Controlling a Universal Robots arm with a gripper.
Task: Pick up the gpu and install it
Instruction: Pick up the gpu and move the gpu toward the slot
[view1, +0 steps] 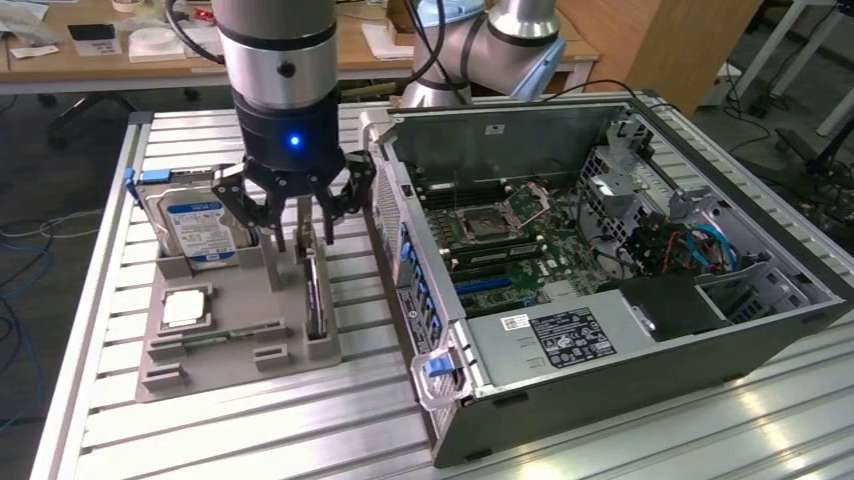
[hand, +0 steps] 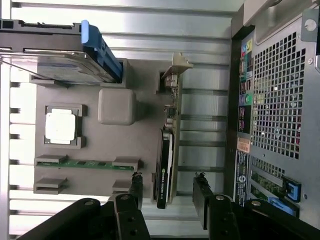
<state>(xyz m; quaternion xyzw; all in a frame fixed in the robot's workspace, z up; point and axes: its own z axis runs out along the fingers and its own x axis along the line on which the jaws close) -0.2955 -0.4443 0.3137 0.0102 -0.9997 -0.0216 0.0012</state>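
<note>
gpu (hand: 168, 145) thin dark card on edge, silver brkt (hand: 177, 63)

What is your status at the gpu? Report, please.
Fingers open, one each side of the gpu, not gripping. Gpu on edge in grey holder. Same holder carries the hard drive, apart from fingers.

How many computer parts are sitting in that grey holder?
4: the hard drive upright at one end, the processor lying flat beside it, the memory stick in its slot, the gpu on edge under the open hand.
</note>
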